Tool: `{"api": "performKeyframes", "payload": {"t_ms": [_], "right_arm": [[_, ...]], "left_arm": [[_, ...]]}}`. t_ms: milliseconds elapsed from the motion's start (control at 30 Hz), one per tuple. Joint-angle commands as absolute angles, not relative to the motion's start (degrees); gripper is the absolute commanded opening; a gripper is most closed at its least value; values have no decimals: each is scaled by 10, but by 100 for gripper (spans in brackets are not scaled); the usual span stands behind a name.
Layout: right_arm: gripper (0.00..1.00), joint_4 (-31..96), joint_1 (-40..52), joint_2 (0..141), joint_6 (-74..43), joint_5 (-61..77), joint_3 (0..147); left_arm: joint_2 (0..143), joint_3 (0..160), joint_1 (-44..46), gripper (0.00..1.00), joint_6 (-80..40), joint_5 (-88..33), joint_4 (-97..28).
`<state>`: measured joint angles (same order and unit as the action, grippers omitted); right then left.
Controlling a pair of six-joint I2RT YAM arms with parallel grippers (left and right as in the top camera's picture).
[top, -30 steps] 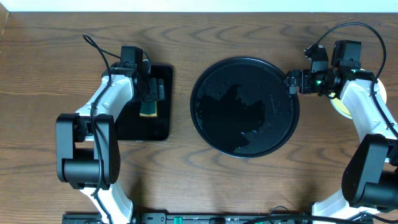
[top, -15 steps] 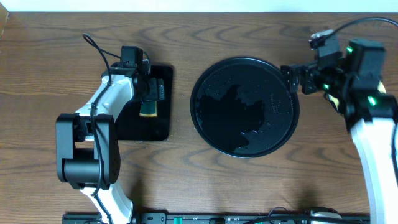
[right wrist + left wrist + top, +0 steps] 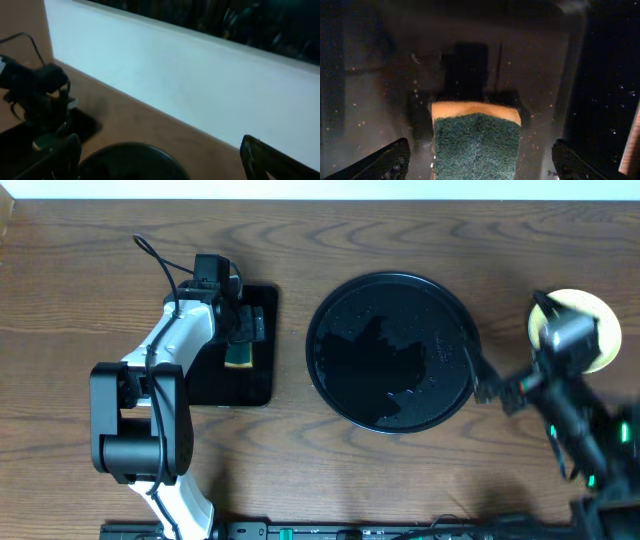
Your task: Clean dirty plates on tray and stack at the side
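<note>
The round tray was glossy black, speckled with pale flecks. To the right, 1 plate showed pale yellow. The sponge was dark green over orange, the table brown woodgrain.

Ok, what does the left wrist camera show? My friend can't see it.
A sponge with a green scrubby top and yellow edge lies on a dark tray. The left gripper is open, its two dark fingertips showing at the bottom corners, either side of the sponge.
</note>
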<state>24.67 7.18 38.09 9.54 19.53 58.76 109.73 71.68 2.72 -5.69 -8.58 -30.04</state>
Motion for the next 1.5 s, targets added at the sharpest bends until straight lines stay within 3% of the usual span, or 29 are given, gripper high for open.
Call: {"api": "performKeyframes", "payload": {"t_ms": [0,333,733,1467], "right_arm": [[99,177,77,297,104,155,484],[99,-20,58,96,104,143,211],[99,-112,52,3,103,136,35],[99,33,17,3,103,107,3]], "left_arm": [[1096,715,27,90,-51,-79,-301],[1096,715,27,91,-51,-79,-301],[1096,715,27,91,-51,-79,-301],[1096,715,27,91,-51,-79,-301]]}}
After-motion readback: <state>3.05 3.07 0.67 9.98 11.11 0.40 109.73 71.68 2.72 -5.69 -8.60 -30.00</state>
